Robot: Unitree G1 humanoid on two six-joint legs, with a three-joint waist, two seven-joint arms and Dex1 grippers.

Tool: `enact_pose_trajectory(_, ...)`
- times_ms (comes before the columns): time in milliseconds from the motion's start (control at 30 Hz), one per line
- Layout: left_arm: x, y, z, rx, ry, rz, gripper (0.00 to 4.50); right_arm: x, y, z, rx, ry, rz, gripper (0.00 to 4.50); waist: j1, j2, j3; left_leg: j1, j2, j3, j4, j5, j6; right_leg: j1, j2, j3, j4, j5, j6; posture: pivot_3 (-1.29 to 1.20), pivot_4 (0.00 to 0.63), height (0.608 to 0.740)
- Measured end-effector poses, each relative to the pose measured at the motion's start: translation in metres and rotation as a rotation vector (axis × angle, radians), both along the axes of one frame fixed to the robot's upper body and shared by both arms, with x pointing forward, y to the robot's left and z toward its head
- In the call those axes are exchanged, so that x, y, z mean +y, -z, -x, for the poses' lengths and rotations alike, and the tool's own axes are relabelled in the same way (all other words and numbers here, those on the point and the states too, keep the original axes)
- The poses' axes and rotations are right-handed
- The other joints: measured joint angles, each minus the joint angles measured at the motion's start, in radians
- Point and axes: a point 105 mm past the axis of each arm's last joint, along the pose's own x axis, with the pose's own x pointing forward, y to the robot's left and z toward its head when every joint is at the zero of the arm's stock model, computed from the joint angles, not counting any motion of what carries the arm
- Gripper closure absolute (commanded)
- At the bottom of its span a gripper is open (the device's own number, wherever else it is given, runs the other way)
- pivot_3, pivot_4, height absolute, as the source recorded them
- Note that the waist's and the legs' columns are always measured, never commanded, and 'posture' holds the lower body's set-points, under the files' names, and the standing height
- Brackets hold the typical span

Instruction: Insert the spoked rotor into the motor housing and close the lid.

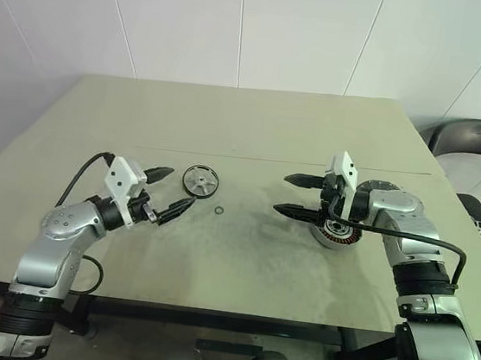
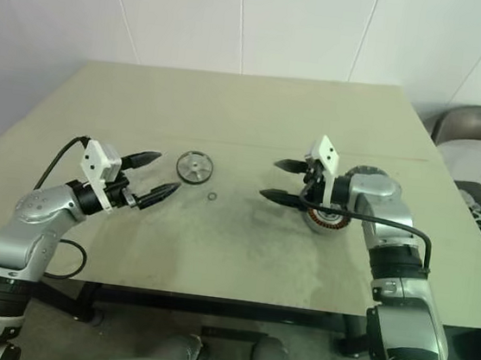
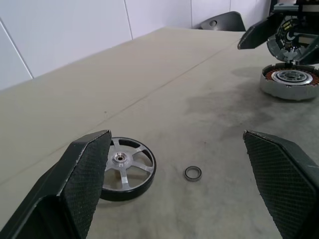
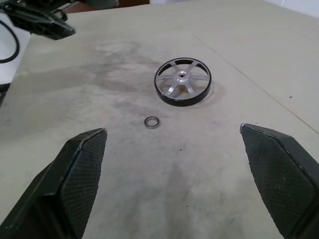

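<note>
We see a beige surface (image 1: 245, 137). Our left tool (image 1: 172, 191) and right tool (image 1: 294, 195) hover wide open, empty. The spoked rotor (image 1: 200, 180) lies flat beside a small ring (image 1: 219, 210); the motor housing (image 1: 336, 233) sits beneath our right wrist.

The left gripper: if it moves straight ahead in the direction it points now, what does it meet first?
Probably nothing soon. The open left gripper points along the table toward its back right part; the spoked wheel sits beside one finger and the small ring lies low between them, though depth is unclear.
</note>
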Motion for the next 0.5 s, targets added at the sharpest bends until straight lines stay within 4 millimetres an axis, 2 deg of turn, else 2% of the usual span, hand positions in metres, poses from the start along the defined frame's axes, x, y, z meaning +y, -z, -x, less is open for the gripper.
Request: enact_pose_trajectory(500, 0.0002, 0.0013, 0.0000, 0.006, 0.007, -0.001, 0.00, 0.0017, 0.0013, -0.0026, -0.009, 0.011, -0.013, 0.01, 0.004, -0.002, -0.001, 0.001, 0.006, 0.006, 0.001, 0.000, 0.000, -0.001, 0.006, 0.004, -0.001, 0.004, -0.002, 0.00, 0.000, 0.740)
